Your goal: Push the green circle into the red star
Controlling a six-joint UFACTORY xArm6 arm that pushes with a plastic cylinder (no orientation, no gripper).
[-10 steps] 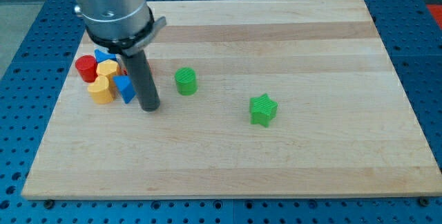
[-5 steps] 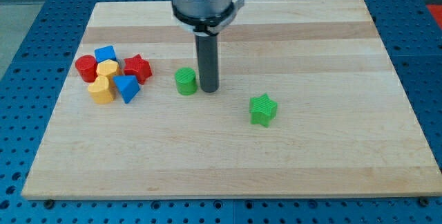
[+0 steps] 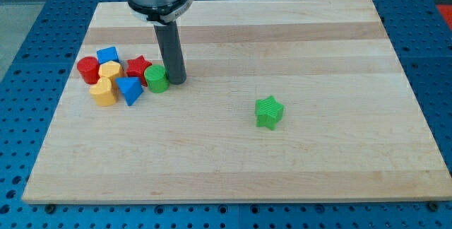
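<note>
We've no pincer in view; my tip presses the green circle's right side, and the circle touches the red star.

My tip, rod upright

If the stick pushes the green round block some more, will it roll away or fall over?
Probably neither. The green circle stands on its flat end and looks squat, so it should slide rather than roll or tip. It sits against the red star, with my tip at its right side, so a further push would likely shove the star too.
</note>
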